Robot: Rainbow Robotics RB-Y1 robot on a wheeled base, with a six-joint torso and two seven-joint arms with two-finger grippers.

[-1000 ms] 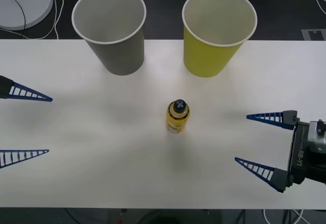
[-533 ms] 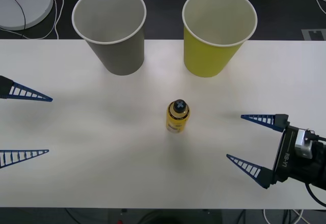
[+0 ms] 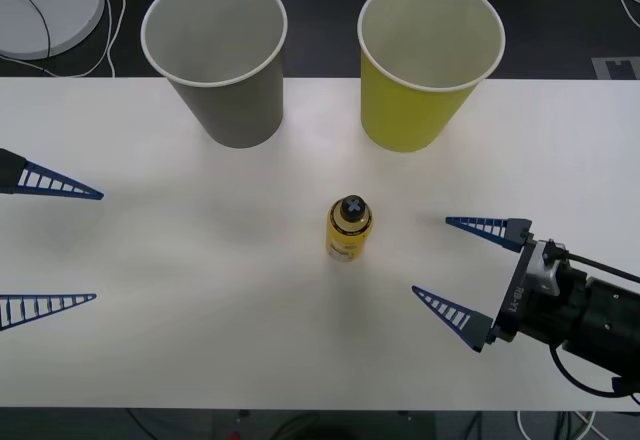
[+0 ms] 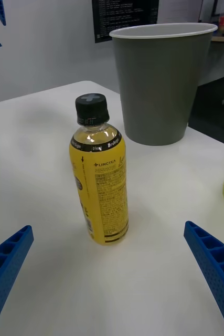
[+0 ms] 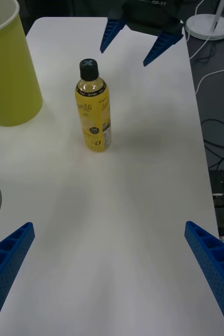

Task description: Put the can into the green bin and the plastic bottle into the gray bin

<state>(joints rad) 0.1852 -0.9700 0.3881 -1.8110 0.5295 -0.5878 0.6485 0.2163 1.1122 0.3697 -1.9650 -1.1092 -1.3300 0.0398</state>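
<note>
White tabletop [image 3: 150, 260]: your right hand [image 3: 450, 265], fingers apart, has closed in on the upright plastic bottle [image 3: 348, 228] — grasp next.

Front view: high above the arms, facing forward and down, whole worktop [image 3: 200, 290] in frame, both cups at far edge. Right wrist view: low, close, looking leftward across worktop past plastic bottle [image 4: 99, 173] to gray bin [image 4: 156, 84]. Left wrist view: higher, farther back, facing rightward, green bin [image 5: 7, 73] at edge. Shared by all three: plastic bottle mid-worktop.
</note>
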